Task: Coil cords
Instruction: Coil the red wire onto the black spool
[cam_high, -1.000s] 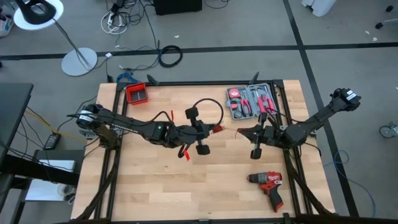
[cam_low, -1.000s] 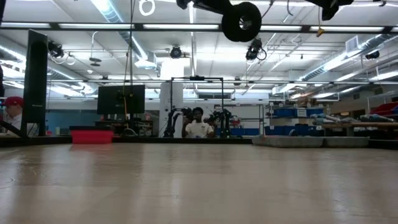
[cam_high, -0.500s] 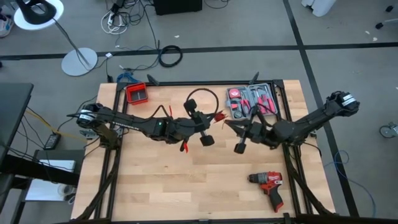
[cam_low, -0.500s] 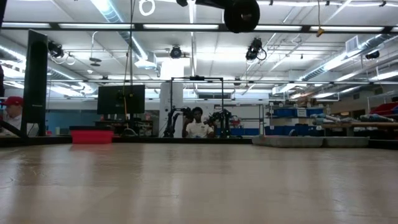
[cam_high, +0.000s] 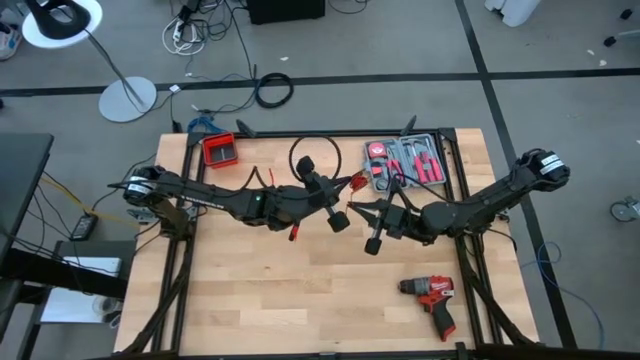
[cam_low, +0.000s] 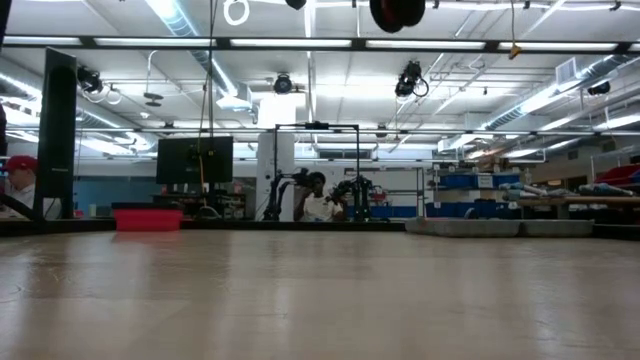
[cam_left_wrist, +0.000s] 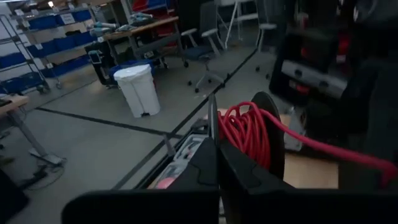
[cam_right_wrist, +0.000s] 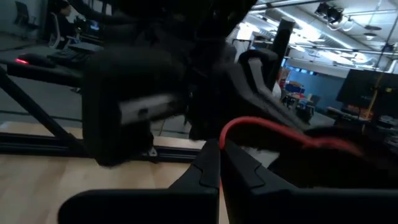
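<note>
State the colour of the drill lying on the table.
The drill is red and black, clearest in the high view.

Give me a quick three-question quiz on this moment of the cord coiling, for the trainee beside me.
1. True or false: both grippers are raised over the middle of the table, close to each other.
2. Which item lies nearest the table's front right corner? A) the red bin B) the drill C) the tool case
3. Fill in: in the right wrist view, the right gripper is shut on a thin ___ wire, part of the cords.

Key
1. True. The left gripper and the right gripper meet mid-table, above the low camera's line of sight.
2. B
3. red
</note>
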